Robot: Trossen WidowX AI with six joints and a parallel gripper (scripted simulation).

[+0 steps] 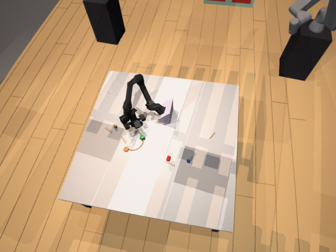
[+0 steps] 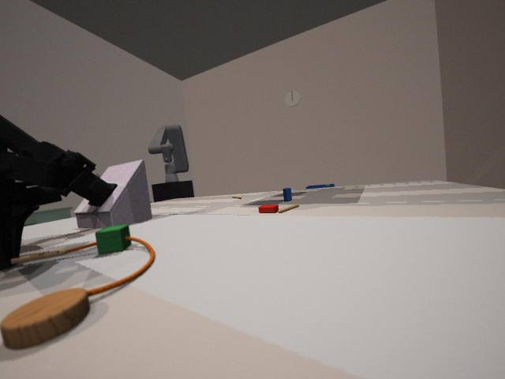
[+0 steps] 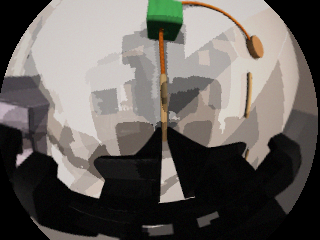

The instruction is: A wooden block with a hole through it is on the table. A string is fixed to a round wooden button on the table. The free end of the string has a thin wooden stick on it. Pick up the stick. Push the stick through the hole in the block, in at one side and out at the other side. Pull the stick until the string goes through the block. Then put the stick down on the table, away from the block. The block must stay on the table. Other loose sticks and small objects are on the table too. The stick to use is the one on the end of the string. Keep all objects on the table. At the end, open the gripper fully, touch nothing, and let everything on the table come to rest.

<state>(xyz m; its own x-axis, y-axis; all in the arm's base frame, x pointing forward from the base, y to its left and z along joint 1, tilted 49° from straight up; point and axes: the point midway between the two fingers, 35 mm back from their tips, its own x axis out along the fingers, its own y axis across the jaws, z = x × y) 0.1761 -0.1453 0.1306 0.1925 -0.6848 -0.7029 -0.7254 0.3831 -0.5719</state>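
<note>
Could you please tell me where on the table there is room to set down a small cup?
There looks to be room between the red block and the round button, and towards the near table edge below both. It is crowded around the end effector, with the green block, string and loose sticks.
</note>
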